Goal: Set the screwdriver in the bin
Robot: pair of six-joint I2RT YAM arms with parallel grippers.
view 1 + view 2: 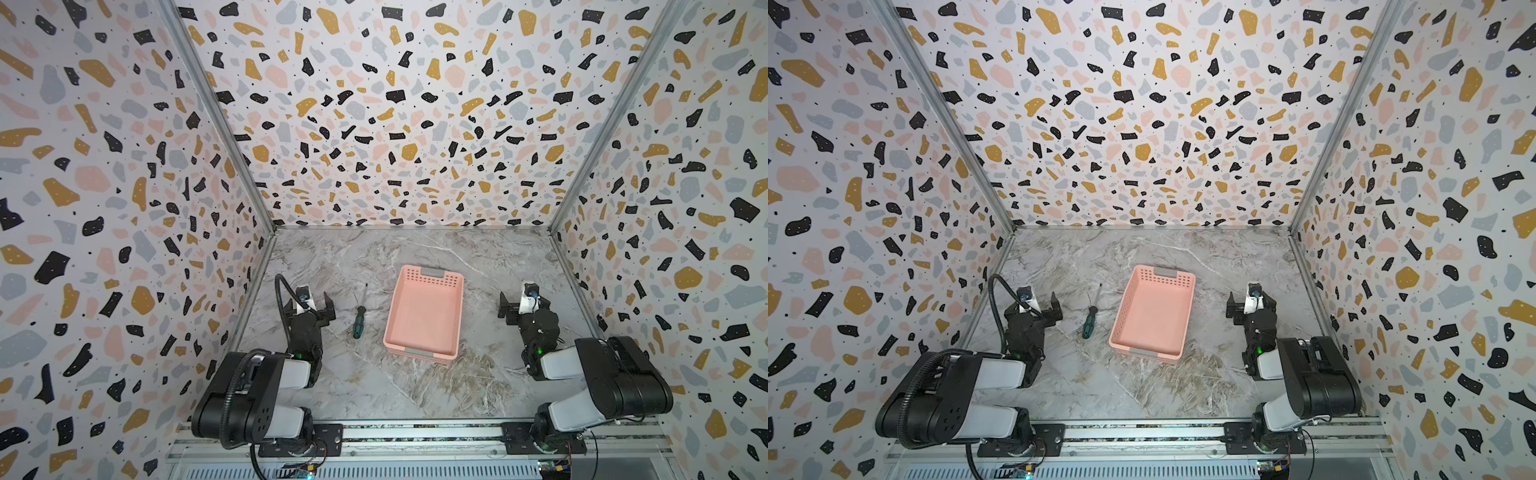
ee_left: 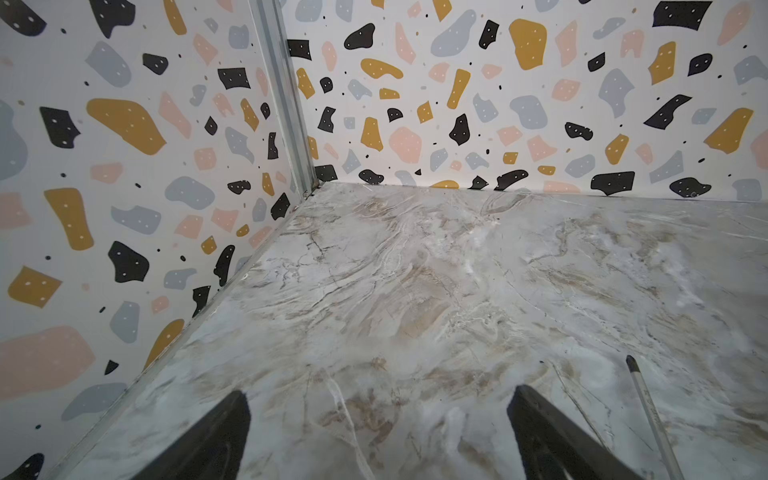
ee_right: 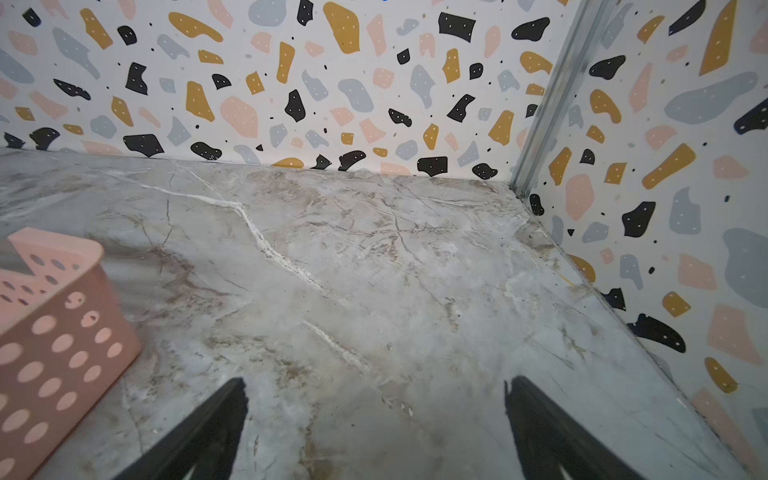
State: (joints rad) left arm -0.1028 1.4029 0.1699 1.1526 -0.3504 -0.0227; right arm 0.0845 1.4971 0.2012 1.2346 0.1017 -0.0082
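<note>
- Lying flat on the table (image 1: pixel 374 386), one screwdriver (image 1: pixel 358 316) (image 1: pixel 1090 318) is resting just left of the bin in both top views, close to it but not touching it.
- Its green-and-black handle is pointing toward the near edge, and its thin shaft is pointing toward the back wall, tilted slightly right.
- Only the shaft and tip of the screwdriver (image 2: pixel 648 407) are showing in the left wrist view, outside the fingers and not between them.
- One pink bin (image 1: pixel 424 311) (image 1: pixel 1154 311) is sitting upright near the middle of the table, long side running front to back, and it is holding nothing.
- Two perforated end walls are showing on it, each with one grey handle cut-out; one corner of the bin (image 3: pixel 62 353) is showing in the right wrist view.
- The left gripper (image 1: pixel 312 311) (image 2: pixel 379 395) is hovering low, just left of the screwdriver, with its two fingers spread wide and gripping nothing; only bare marble is showing between them.
- The right gripper (image 1: pixel 524 309) (image 3: pixel 376 384) is hovering to the right of the bin, apart from it, with its two fingers likewise spread wide and gripping nothing.
- Two arms are standing folded at the near edge, one on each side, both mounted on one metal rail (image 1: pixel 415 432).
- Three walls (image 1: pixel 395 104) in a speckled pattern of black, ochre, pink and grey are enclosing the table on the left, back and right.
</note>
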